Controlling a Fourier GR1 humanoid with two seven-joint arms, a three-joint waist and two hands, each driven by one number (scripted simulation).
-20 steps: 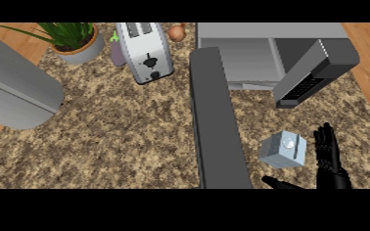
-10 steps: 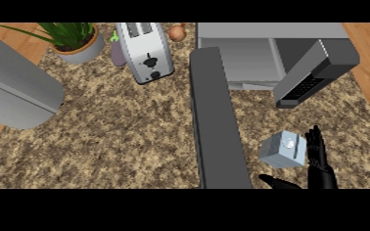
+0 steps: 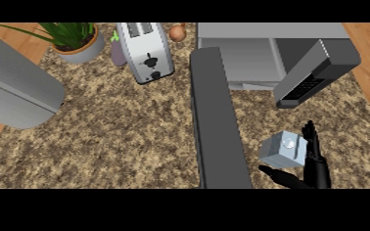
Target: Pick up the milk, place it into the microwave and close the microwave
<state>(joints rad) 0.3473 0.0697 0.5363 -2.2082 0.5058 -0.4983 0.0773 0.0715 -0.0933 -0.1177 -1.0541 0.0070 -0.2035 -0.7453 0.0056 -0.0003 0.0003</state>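
We saw our right hand (image 3: 315, 169) beside the milk (image 3: 283, 149), fingers straight and thumb spread, perhaps touching it; the microwave (image 3: 254, 54) stood open.

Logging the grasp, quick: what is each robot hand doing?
Left robot hand: not in view.
Right robot hand: open, fingers straight beside the milk carton, thumb spread below it.
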